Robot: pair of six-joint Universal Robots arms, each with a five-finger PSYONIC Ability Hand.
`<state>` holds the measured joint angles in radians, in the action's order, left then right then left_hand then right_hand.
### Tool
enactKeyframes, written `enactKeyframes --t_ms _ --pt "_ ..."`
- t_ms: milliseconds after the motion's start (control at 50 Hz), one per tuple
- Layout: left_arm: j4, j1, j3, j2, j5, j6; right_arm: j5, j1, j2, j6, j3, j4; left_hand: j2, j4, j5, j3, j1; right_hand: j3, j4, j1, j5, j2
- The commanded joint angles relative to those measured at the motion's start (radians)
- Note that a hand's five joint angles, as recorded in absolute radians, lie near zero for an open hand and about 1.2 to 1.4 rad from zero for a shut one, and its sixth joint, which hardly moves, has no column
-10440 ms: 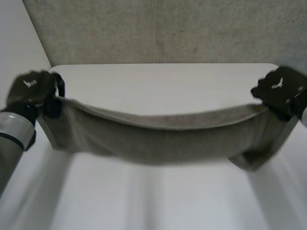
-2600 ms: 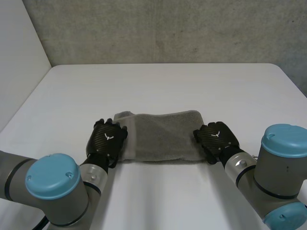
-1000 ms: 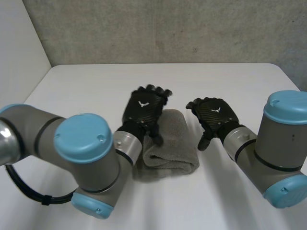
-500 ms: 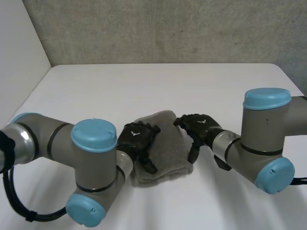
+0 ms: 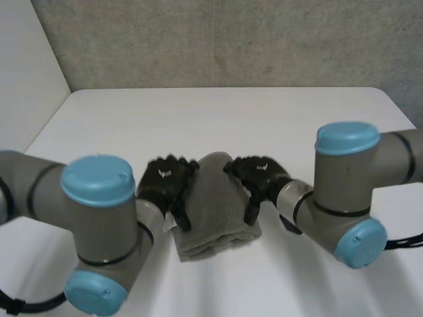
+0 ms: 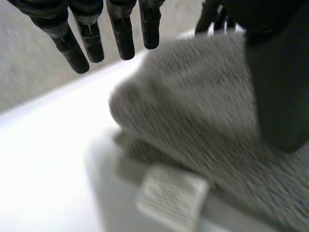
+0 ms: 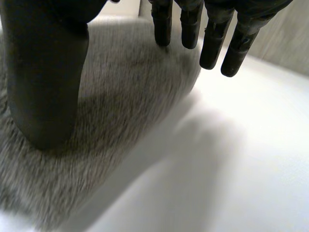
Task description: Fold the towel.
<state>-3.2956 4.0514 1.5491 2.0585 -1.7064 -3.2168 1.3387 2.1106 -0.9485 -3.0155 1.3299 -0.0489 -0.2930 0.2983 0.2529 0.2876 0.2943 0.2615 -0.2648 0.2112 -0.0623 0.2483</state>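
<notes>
A grey towel point(image 5: 215, 206) lies folded into a small thick bundle on the white table point(image 5: 218, 119), between my two hands. My left hand point(image 5: 165, 186) is at its left edge, open, fingers straight. In the left wrist view the fingers point(image 6: 120, 34) hover past the towel point(image 6: 193, 111) and the thumb point(image 6: 277, 92) rests on top of it. My right hand point(image 5: 259, 177) is at the right edge, open as well. In the right wrist view its thumb point(image 7: 46, 77) presses the towel point(image 7: 116, 92) while the straight fingers point(image 7: 212, 38) reach over the edge.
A white label point(image 6: 171, 195) sticks out from the towel's lower layer near my left hand. A concrete wall point(image 5: 231, 39) stands behind the table. Both arms' wrist joints, with blue caps point(image 5: 98, 179) point(image 5: 347, 137), hang over the near table.
The left hand came down from the left to the towel's left edge. The right hand moved in to the right edge. The bundle shifted slightly to the left.
</notes>
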Motion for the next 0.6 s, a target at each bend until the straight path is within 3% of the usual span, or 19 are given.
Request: enactKeyframes --t_ms 20,100,140,240,360,600 --pt "0.037 0.029 -0.098 -0.136 -0.001 0.008 0.008 -0.012 -0.206 -0.014 -0.008 0.0 0.097 -0.102 -0.232 -0.092 -0.098 -0.087 0.09 -0.037 0.062 -0.074" --pt "0.134 0.044 -0.196 -0.228 -0.004 0.041 0.073 -0.057 -0.302 -0.014 -0.012 0.003 0.1 -0.105 -0.234 -0.095 -0.101 -0.087 0.09 -0.037 0.062 -0.074" --pt "0.171 0.061 -0.226 -0.248 -0.004 0.06 0.199 -0.107 -0.383 -0.013 -0.027 -0.009 0.1 -0.105 -0.234 -0.095 -0.101 -0.087 0.09 -0.037 0.062 -0.074" --pt "0.264 0.118 -0.306 -0.268 -0.004 0.107 0.303 -0.133 -0.434 -0.005 -0.046 -0.025 0.1 -0.105 -0.234 -0.095 -0.101 -0.087 0.09 -0.037 0.062 -0.074" --pt "0.359 0.132 -0.342 -0.259 -0.004 0.117 0.295 -0.127 -0.431 -0.002 -0.051 -0.032 0.1 -0.105 -0.234 -0.095 -0.101 -0.087 0.09 -0.037 0.062 -0.074" --pt "0.367 0.141 -0.34 -0.267 -0.004 0.114 0.289 -0.133 -0.431 -0.003 -0.041 -0.035 0.1 -0.105 -0.234 -0.095 -0.101 -0.087 0.09 -0.037 0.062 -0.074"
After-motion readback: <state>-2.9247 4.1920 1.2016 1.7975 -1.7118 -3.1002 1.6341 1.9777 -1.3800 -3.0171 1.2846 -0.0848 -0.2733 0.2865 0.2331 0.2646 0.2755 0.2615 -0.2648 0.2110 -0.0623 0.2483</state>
